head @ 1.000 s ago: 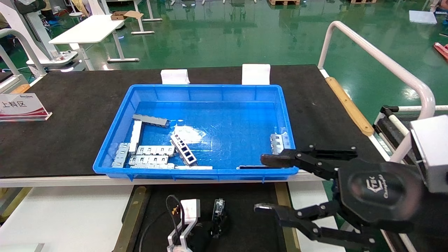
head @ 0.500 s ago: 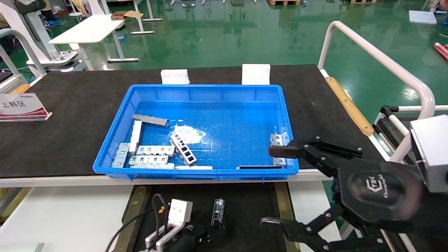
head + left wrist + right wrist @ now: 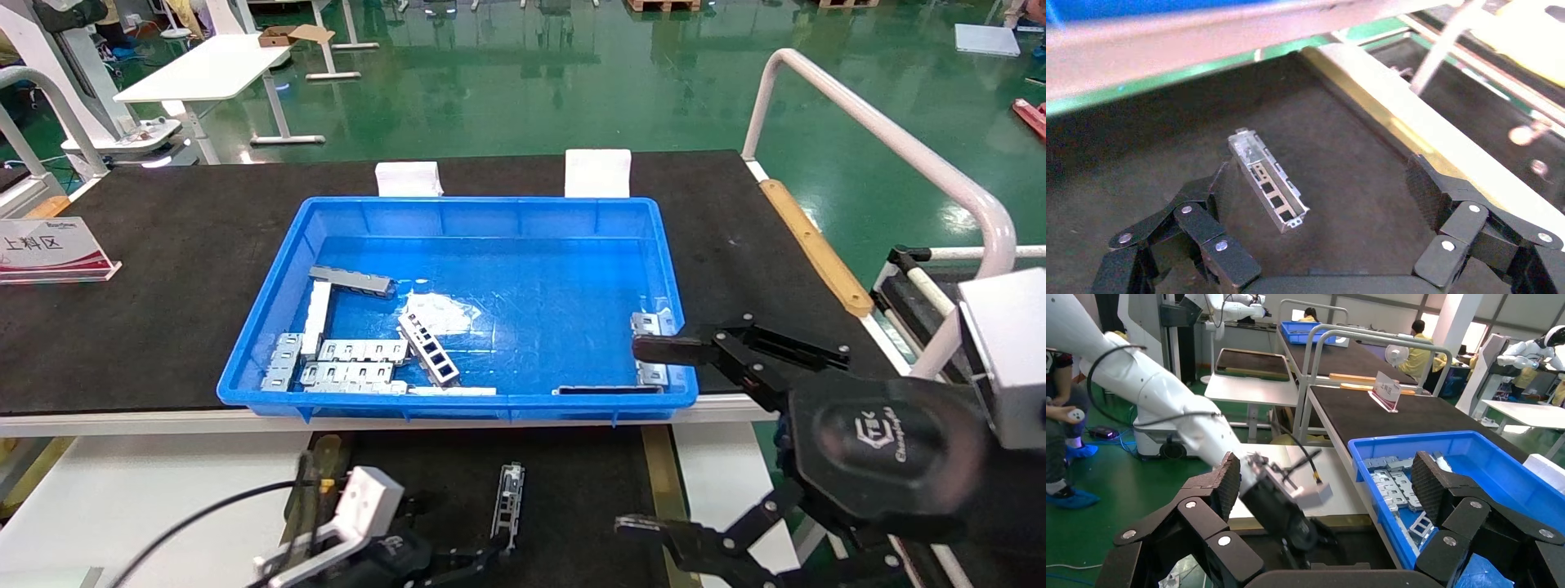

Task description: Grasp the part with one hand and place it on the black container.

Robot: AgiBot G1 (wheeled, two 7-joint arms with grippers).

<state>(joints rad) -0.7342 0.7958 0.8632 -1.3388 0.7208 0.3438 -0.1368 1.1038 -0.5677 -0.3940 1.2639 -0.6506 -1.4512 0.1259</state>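
Silver part (image 3: 507, 506) released; left gripper (image 3: 1318, 202) withdrawn.

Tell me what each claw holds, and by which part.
Nothing is held. The left claw is open, clear of the part, which lies on the black container; the right claw hangs open, empty.

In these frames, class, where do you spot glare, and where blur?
Head view: glare whitens the blue bin floor. Left wrist view: the part on the black container is sharp, and the surroundings at the frame's edges smear. Right wrist view: the left gripper looks soft.
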